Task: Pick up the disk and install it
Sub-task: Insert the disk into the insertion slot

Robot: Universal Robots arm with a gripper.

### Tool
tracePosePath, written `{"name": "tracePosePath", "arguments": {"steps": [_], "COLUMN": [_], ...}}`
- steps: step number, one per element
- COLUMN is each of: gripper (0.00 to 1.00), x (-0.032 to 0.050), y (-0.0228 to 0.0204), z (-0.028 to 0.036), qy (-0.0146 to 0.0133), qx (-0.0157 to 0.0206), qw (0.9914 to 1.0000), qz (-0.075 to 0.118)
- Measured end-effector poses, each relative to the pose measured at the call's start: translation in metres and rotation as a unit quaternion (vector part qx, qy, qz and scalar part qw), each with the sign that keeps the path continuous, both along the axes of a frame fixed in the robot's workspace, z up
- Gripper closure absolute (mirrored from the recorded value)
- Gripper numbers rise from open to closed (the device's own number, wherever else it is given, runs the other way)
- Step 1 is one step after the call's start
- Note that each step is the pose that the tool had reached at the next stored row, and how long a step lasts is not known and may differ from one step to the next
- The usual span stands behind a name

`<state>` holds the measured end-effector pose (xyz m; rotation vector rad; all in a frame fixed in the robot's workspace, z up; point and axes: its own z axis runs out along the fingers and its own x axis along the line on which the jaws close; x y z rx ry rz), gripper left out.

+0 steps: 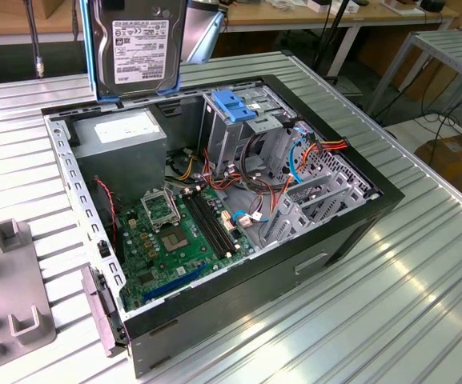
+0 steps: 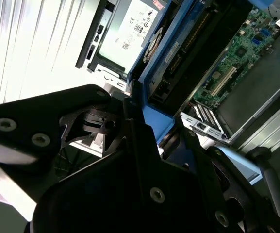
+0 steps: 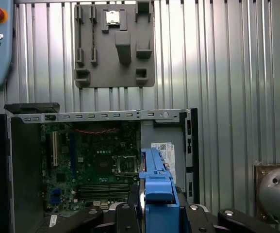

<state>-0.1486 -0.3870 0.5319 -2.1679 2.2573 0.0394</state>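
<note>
Silver-grey rectangular metal disk [image 1: 134,48], blue rails, hangs above open black computer case [image 1: 295,264]; black gripper [image 3: 158,213] clamped on it. Likely carry step; seating needs rails square to blue-handled cage [image 1: 229,128].

Open computer case [image 1: 243,292]; grey fixture plate [image 3: 108,68]

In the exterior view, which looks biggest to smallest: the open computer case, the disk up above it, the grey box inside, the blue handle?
1. computer case.
2. disk and grey box look alike; the raised disk may sit nearer the camera.
3. blue handle.
</note>
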Motion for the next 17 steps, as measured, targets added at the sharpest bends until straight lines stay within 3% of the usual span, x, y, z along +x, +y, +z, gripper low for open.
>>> {"name": "tracePosePath", "arguments": {"steps": [13,14,15,16,17], "gripper": [0.63,0.63,0.63,0.63,0.63], "x": [0.0000,0.0000,0.0000,0.0000,0.0000], "y": [-0.0119,-0.0214,-0.0346,-0.0377,-0.0379], "z": [0.0000,0.0000,0.0000,0.0000,0.0000], "qy": [0.0000,0.0000,0.0000,0.0000,0.0000], "qx": [0.0000,0.0000,0.0000,0.0000,0.0000], "qw": [1.00000,1.00000,1.00000,1.00000,1.00000], "qz": [0.000,0.000,0.000,0.000,0.000]}}
